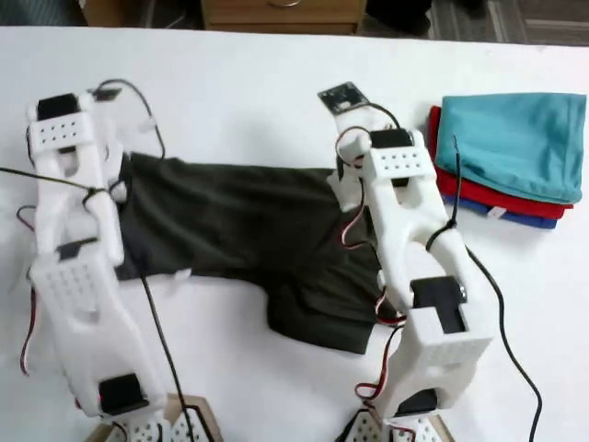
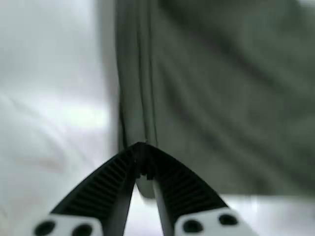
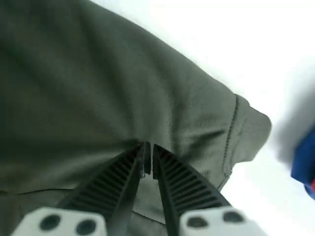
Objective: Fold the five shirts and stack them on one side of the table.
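Observation:
A dark olive shirt (image 1: 248,230) lies spread across the middle of the white table, between the two arms. My left gripper (image 2: 142,160) is shut on the shirt's hemmed edge (image 2: 135,98) at its left end, where the left arm (image 1: 78,175) stands in the high view. My right gripper (image 3: 147,157) is shut on a pinch of the shirt's fabric (image 3: 98,98) near its right end, under the right arm (image 1: 391,180). A stack of folded shirts, teal (image 1: 520,143) over red (image 1: 451,184) over blue (image 1: 515,217), sits at the table's right side.
The white table (image 1: 248,92) has bare room behind the shirt and along the front. Loose black cables (image 1: 156,322) run from both arms over the table. A wooden cabinet (image 1: 281,14) stands beyond the far edge.

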